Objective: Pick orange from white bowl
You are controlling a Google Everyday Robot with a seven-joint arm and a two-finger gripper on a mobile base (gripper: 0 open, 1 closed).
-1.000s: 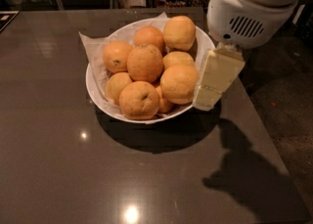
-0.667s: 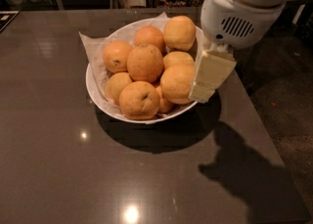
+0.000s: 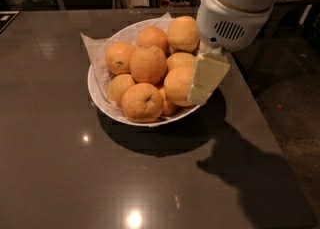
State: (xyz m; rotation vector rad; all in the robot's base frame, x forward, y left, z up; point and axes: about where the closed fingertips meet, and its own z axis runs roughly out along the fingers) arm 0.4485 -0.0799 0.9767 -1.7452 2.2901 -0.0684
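Tool (image 3: 207, 75) at white bowl (image 3: 94, 93) rim, orange (image 3: 177, 85) just beside it. Grip state: part open. Risk: off-centre contact rolls orange away.

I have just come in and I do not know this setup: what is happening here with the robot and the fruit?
A one-arm robot is working at a white bowl full of oranges, which stands on a dark table. Its gripper hangs low at the bowl's right side, close by a large pale orange at the front right of the pile. No orange is lifted out yet; all of them lie in the bowl.
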